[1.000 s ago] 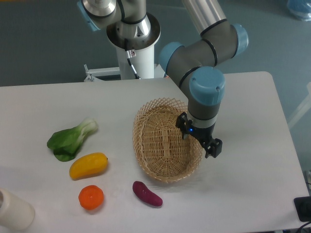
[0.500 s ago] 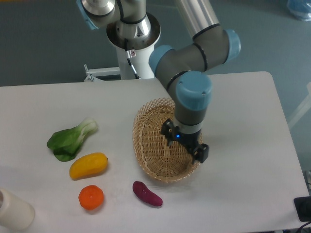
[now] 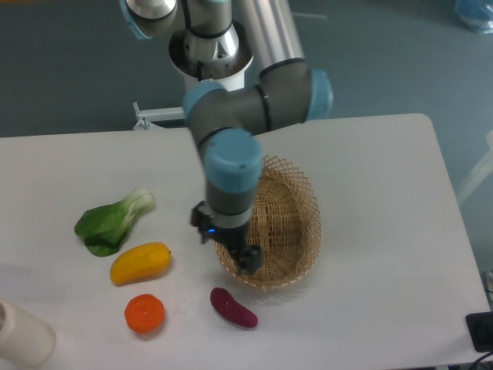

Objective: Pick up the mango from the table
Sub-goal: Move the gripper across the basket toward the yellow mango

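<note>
now, from the fixed camera, the smooth oblong yellow-orange mango (image 3: 140, 262) lies on the large white tabletop with rounded corners (image 3: 385, 193), in the left half and nearer the front edge than the back. just behind it, toward the left edge, lies a leafy green bok choy with a pale stalk (image 3: 112, 220). in front of the mango, close to the front edge, sits a round orange fruit (image 3: 145, 314), apart from it. a purple oblong sweet potato (image 3: 233, 307) lies to the right of the orange, near the front edge and just in front of an oval woven wicker basket (image 3: 296, 223), which stands about mid-table. at the front left corner a cream cylindrical container (image 3: 23, 333) is partly cut off by the frame.

the grey and light-blue robot arm (image 3: 231, 166) reaches down from its base at the back edge, and its black two-finger gripper (image 3: 225, 243) hangs over the left rim of the basket, to the right of the mango and clear of it. it holds nothing; how wide its fingers stand i cannot tell from this angle.
</note>
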`<state>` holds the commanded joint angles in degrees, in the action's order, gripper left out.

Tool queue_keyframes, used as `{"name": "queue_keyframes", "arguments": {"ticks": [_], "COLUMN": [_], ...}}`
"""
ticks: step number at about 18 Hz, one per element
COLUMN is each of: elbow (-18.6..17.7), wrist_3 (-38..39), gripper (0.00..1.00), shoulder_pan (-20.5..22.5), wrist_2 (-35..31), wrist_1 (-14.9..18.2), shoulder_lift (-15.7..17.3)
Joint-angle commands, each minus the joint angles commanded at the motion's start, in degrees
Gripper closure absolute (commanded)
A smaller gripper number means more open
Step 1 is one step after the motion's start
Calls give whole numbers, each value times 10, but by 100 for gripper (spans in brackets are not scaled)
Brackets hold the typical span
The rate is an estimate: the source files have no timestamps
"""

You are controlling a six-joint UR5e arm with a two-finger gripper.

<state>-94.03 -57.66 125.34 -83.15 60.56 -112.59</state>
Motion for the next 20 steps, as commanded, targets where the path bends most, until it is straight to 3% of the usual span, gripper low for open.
{"name": "queue_keyframes", "arguments": {"ticks": [8, 12, 20], "elbow": [-20, -32, -36], "wrist_3": [-1, 2, 18], "gripper": [0, 0, 0], "shoulder_pan": [-19, -27, -49], "wrist_2": [4, 4, 3], "wrist_1": [-9, -41, -44], "shoulder_lift": [-6, -13, -15]}}
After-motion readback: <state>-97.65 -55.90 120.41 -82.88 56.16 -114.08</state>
